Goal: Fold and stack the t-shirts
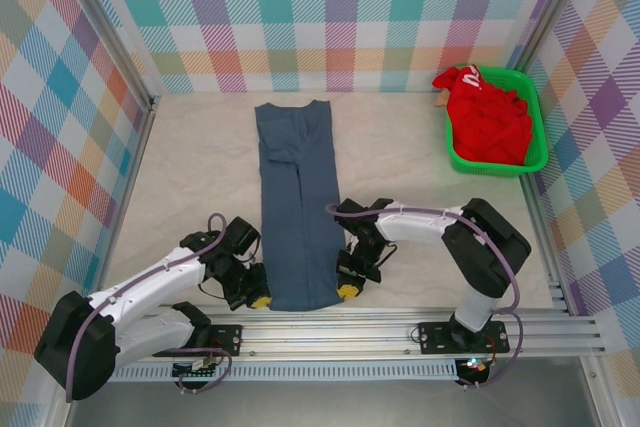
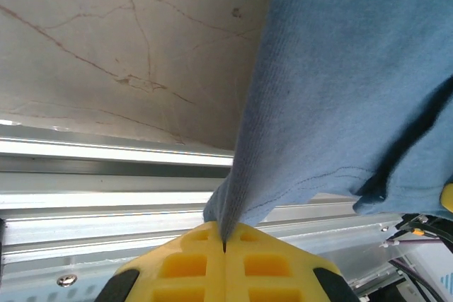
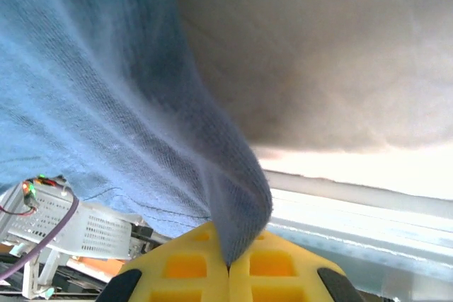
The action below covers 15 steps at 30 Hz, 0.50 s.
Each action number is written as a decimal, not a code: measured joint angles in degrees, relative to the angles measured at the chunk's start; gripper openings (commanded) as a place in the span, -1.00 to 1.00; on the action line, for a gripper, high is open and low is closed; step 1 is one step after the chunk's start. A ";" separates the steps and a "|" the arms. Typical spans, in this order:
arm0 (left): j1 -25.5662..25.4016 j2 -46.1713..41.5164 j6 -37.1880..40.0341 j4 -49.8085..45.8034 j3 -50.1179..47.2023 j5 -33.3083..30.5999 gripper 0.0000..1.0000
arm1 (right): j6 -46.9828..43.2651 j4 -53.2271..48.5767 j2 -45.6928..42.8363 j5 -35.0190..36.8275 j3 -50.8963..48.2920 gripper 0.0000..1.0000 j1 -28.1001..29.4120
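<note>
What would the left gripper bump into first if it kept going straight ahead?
The slate-blue t-shirt: the left gripper is shut on its near corner, so cloth is right in front. Beyond it probably comes the table, though depth is unclear.

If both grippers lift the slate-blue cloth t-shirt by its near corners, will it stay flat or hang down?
Probably floppy: the slate-blue cloth t-shirt drapes in soft folds from the left gripper and the right gripper. Its middle would likely sag, since only two corners are pinched. It seems light, being thin fabric.
</note>
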 measured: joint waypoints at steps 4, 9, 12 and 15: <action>0.00 -0.28 -0.46 -2.36 3.23 -1.75 -1.00 | -1.53 -4.09 0.00 0.07 4.79 -1.00 -0.44; 0.20 0.09 -1.40 -3.87 12.26 -6.80 -1.00 | -2.27 -6.97 -0.39 0.74 9.49 -1.00 -3.74; 2.14 2.21 -1.60 -3.41 16.39 -9.01 -1.00 | -2.29 -8.57 -0.33 1.81 12.59 -1.00 -6.12; 5.77 6.32 -1.51 -2.03 19.19 -10.62 -1.00 | -2.49 -9.66 0.85 2.95 16.98 -1.00 -8.28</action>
